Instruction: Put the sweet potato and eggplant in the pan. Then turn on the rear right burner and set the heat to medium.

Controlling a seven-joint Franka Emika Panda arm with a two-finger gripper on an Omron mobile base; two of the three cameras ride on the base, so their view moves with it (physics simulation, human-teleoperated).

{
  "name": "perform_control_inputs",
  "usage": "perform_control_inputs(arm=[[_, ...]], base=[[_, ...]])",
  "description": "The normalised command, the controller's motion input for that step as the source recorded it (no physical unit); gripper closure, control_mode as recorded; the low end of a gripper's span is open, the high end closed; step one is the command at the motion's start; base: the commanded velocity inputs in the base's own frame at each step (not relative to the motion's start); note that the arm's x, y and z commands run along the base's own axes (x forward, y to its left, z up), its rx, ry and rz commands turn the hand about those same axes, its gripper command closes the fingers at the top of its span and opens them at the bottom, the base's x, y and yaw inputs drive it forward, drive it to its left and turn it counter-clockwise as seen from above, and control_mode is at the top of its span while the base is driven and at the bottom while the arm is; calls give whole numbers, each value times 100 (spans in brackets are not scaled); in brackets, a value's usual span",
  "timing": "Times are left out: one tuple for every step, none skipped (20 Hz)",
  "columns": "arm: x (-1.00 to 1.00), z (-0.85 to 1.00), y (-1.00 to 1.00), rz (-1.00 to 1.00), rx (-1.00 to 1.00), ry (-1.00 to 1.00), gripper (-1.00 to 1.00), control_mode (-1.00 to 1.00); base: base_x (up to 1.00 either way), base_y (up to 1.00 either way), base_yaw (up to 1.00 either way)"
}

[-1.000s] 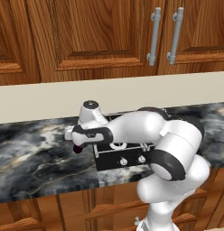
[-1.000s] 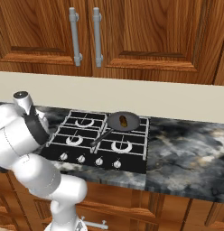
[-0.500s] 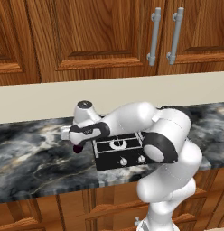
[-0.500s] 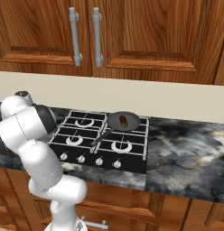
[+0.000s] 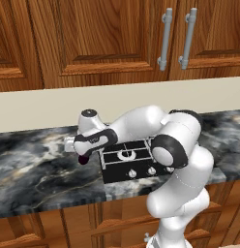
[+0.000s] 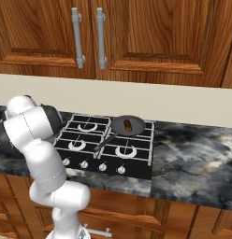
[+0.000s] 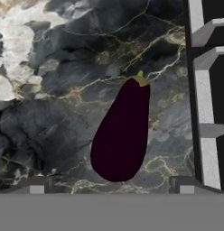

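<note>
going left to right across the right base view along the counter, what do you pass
robot arm → stove → pan with the sweet potato in it → bare marble counter

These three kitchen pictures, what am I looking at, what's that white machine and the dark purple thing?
The white machine is a robot arm, rendered in a simulated kitchen. Two pictures come from cameras behind it, on its left and right. The third looks down from its hand. The gripper is open, holding nothing, and hangs over an eggplant lying on the marble counter beside the stove. From the right camera you see a pan on the rear right burner, with the orange-brown sweet potato inside it.
</note>
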Motion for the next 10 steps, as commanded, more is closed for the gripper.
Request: perform_control_inputs(arm=[[0,-33,0,0,0,5,-100,-100],[0,-34,0,0,0,4,-100,-100],[1,-31,0,0,0,1,-100,-100],[4,-26,0,0,0,1,-100,-100],[11,-24,0,0,0,0,-100,-100],[14,-17,0,0,0,0,-100,-100],[16,-9,0,0,0,0,-100,-100],[18,0,0,0,0,0,-100,-100],[19,0,0,0,0,0,-100,-100],[23,0,0,0,0,0,-100,-100]], base=[[0,0,0],[0,0,0],[0,0,0],[0,0,0],[0,0,0],[0,0,0],[0,0,0],[0,0,0],[0,0,0],[0,0,0]])
